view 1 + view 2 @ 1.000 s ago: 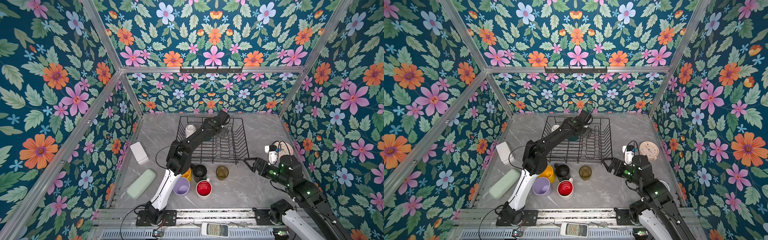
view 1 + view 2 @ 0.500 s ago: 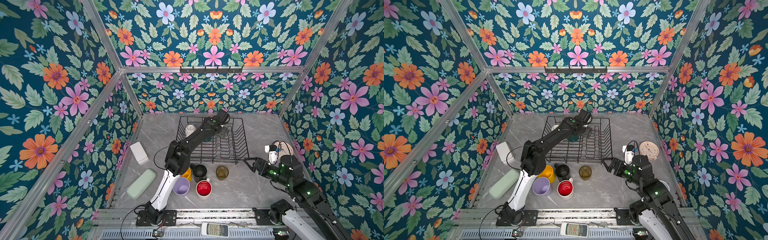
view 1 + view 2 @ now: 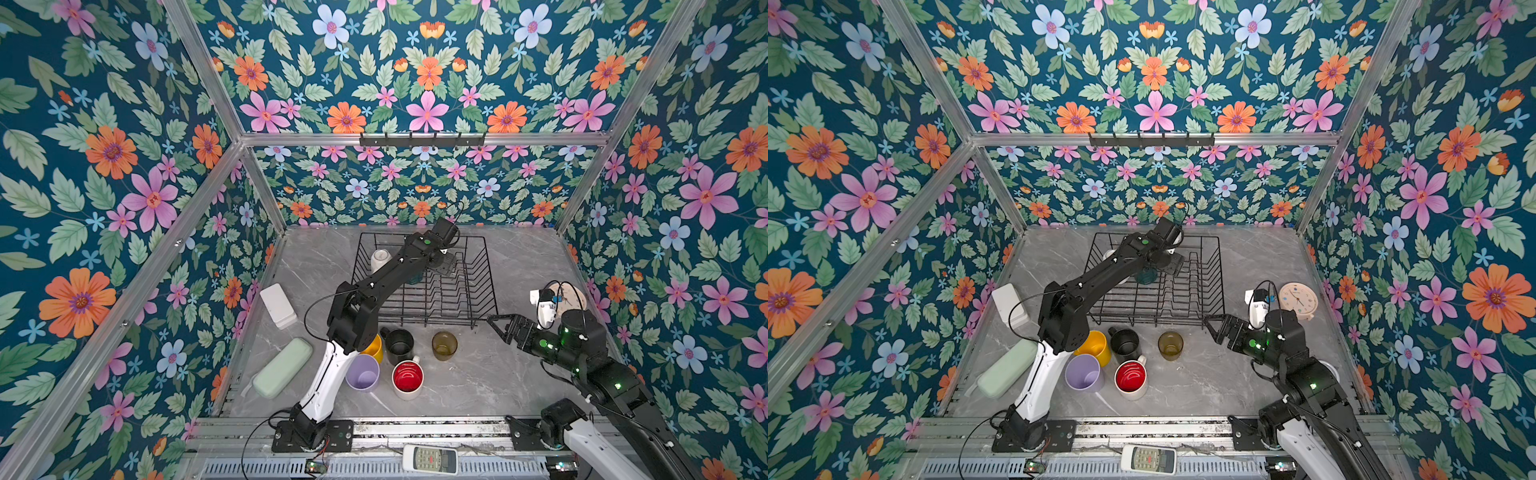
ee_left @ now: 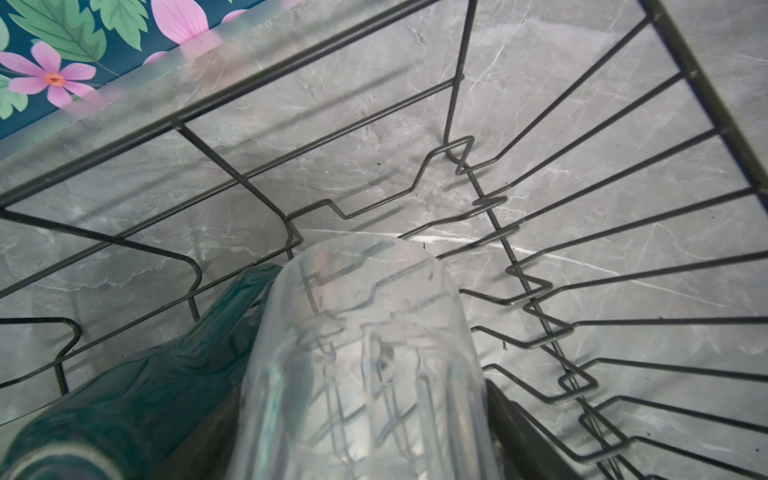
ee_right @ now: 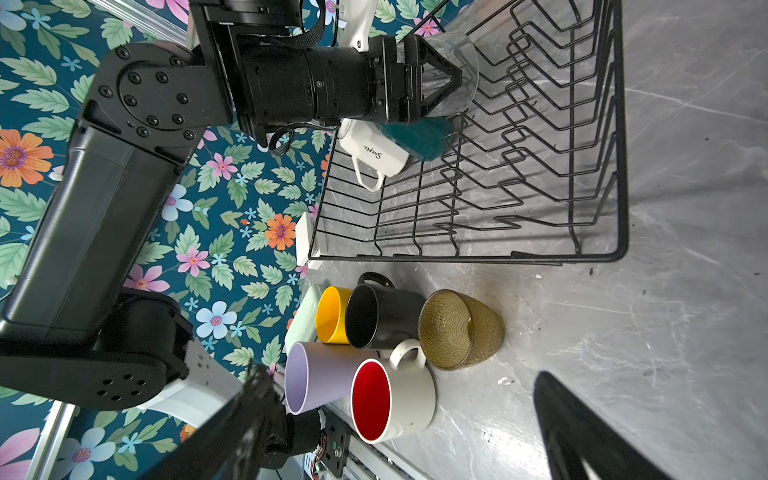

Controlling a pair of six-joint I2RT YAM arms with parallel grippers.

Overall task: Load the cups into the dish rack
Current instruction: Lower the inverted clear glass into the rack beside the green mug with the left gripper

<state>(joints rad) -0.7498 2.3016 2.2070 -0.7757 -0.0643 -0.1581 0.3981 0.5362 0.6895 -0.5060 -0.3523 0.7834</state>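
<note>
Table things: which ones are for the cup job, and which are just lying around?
For the job: dish rack, clear glass, white mug, green mug, yellow mug, black mug, amber tumbler, lilac tumbler, red-inside mug.

Just lying about: clock, remote, green case, white box, hook rail.

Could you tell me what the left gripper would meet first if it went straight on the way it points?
The left gripper, holding the clear glass, would likely meet the floor wires of the dish rack first, though depth is unclear.

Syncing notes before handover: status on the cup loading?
Left gripper shut on clear glass, over dish rack. Right gripper open, empty. Green mug close beside glass.
</note>
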